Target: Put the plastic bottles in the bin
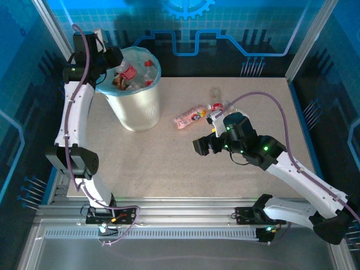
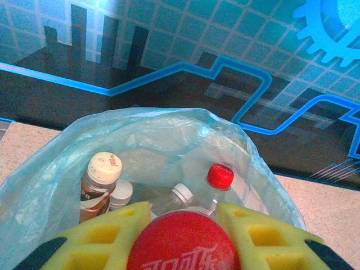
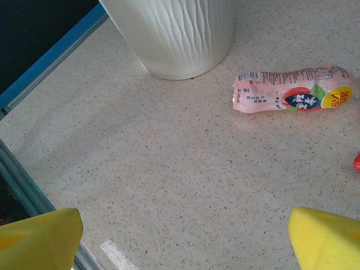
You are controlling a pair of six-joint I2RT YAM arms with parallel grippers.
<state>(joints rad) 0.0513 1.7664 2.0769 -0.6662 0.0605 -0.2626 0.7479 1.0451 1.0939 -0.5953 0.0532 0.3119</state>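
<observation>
My left gripper point(image 2: 183, 247) is shut on a bottle with a red label point(image 2: 183, 242), held over the mouth of the bin point(image 1: 135, 109). Its blue liner bag point(image 2: 169, 126) holds several bottles: one with a cream cap point(image 2: 104, 169), one with a red cap point(image 2: 220, 176), one with a white cap point(image 2: 183, 193). In the top view the left gripper point(image 1: 115, 59) is at the bin's far left rim. A pink-labelled bottle point(image 1: 190, 117) point(image 3: 292, 97) lies on the table right of the bin point(image 3: 174, 34). My right gripper point(image 1: 202, 145) point(image 3: 185, 239) hovers open over bare table, nearer than the pink bottle.
Two more bottles lie beyond the right gripper: one with a red and white label point(image 1: 217, 107), one clear point(image 1: 215, 93). A red bit point(image 3: 356, 163) shows at the right wrist view's edge. Blue panels wall the back and sides. A metal frame rail point(image 1: 185, 205) runs along the near edge.
</observation>
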